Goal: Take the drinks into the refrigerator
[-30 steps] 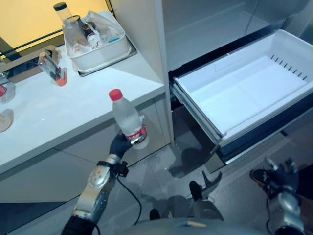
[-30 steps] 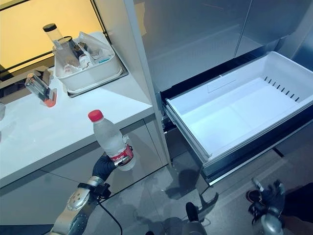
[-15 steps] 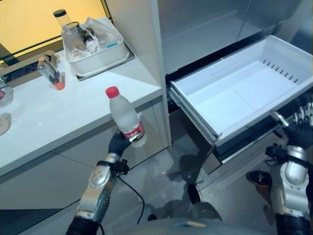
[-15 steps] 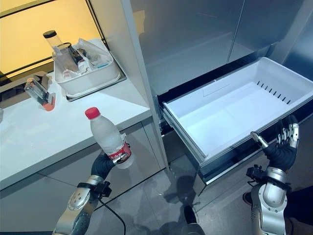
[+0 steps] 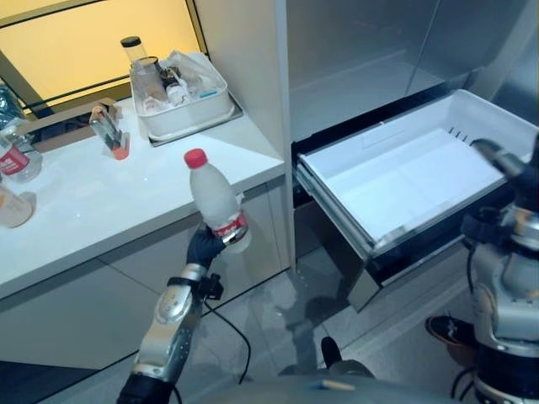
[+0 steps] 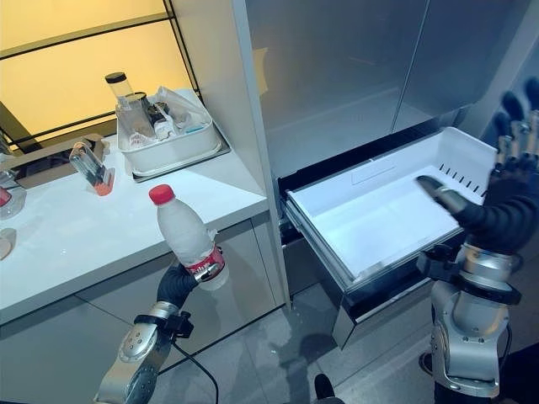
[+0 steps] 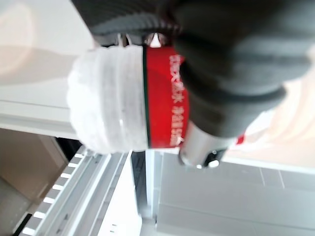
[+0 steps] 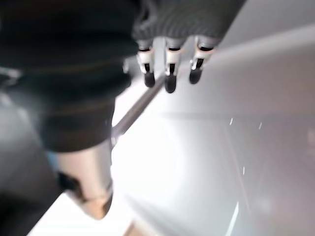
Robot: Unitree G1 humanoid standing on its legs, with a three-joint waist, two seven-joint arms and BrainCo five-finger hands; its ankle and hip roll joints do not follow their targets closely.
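Note:
A clear plastic water bottle point(image 5: 216, 200) with a red cap and red label stands upright in my left hand point(image 5: 205, 246), whose fingers are curled round its lower part, in front of the white counter's edge. The left wrist view shows the bottle point(image 7: 113, 105) close up with the hand point(image 7: 231, 73) wrapped over the label. The white refrigerator drawer point(image 6: 383, 198) is pulled out and holds nothing. My right hand point(image 6: 505, 206) is raised over the drawer's right front corner, fingers straight and spread; its fingers point(image 8: 170, 73) reach out toward the grey fridge door.
A white counter point(image 5: 101, 206) lies left of the fridge, with a white tub point(image 5: 181, 105) of bottles and jars at its back, a small glass point(image 5: 109, 135) and more drinks point(image 5: 13, 160) at the far left. A tall white panel point(image 6: 223, 93) stands between counter and fridge.
My right arm has risen from beside the drawer's front to above its right corner, fingers spread. The camera has tilted up a little. The left hand holds the bottle as before.

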